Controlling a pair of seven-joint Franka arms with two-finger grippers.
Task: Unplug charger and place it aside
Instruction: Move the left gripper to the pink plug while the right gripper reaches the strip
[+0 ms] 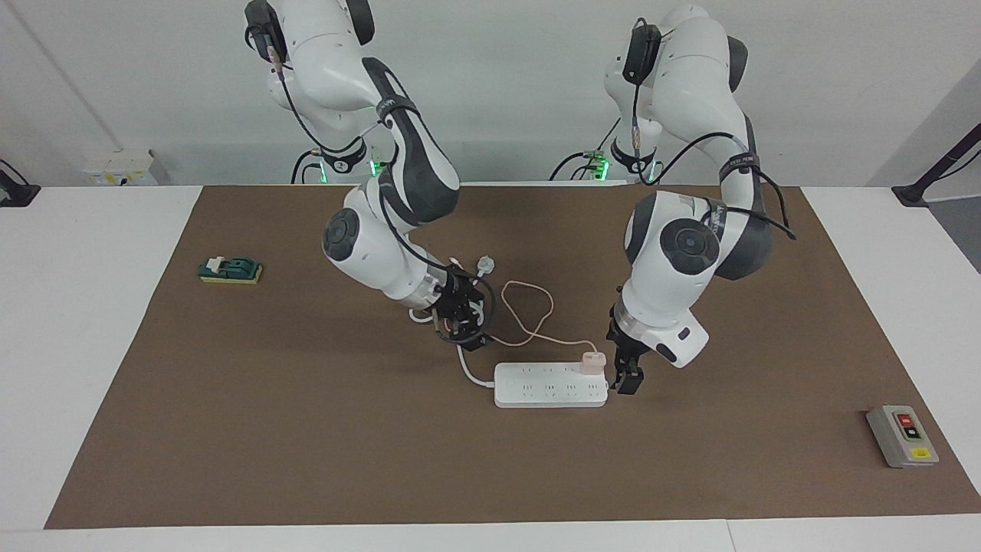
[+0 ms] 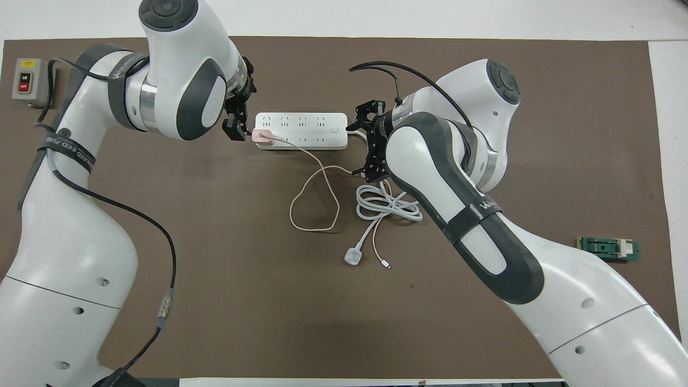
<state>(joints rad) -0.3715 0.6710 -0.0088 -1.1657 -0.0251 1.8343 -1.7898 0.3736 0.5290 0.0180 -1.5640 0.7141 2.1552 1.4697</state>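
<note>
From across the table, you see the pink charger [image 1: 592, 361] seated in the end socket of the white strip [image 1: 550, 385] toward the left arm's end, its thin cable [image 1: 526, 310] looping away toward the robots. Your left gripper [image 1: 628, 376] hangs just beside that end of the strip and close to the charger, jaws spread as wide as they go and empty; it reads as lined up for a grab it has not yet made. Your right gripper [image 1: 458, 322] sits low at the strip's other end, over the thick cord [image 1: 469, 366], likely there to steady the strip against the pull; its jaws are fully open. From overhead, the charger [image 2: 262, 136] shows at the strip's [image 2: 301, 130] corner with the left gripper [image 2: 235, 122] right alongside it, nothing between its jaws. The right gripper [image 2: 373, 141] straddles the end where the cord [image 2: 388, 207] leaves and coils beside the cable [image 2: 314, 199]. A switch box [image 2: 29, 79] and a green block [image 2: 608, 249] lie well apart at the mat's [image 2: 484, 322] edges, leaving room to set the charger aside.
</note>
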